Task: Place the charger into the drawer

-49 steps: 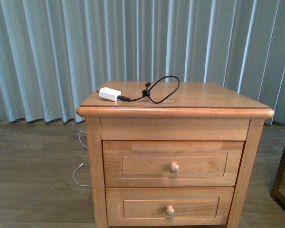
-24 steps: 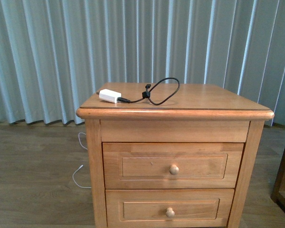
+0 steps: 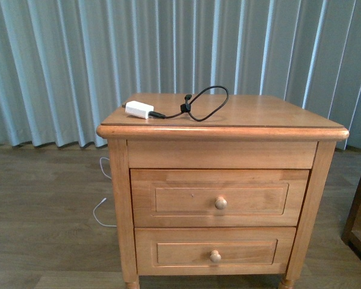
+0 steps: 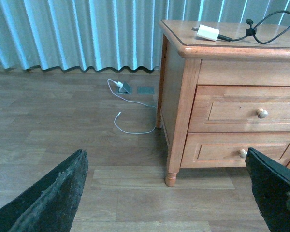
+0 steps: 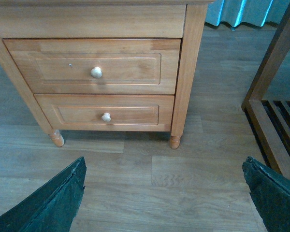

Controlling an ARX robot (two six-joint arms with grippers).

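charger (image 3: 139, 109) lies on nightstand (image 3: 259, 114) top, left side, black cable looped to its right. drawer (image 3: 168, 198), the upper one, is shut. left gripper (image 4: 164, 157) and right gripper (image 5: 164, 162): jaws spread wide, holding nothing, both well apart from the nightstand.

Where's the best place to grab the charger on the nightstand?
Probably the charger by its white block, from above, pinching across its narrow width: it lies flat on the nightstand top, and the thin looped cable offers little to pinch.
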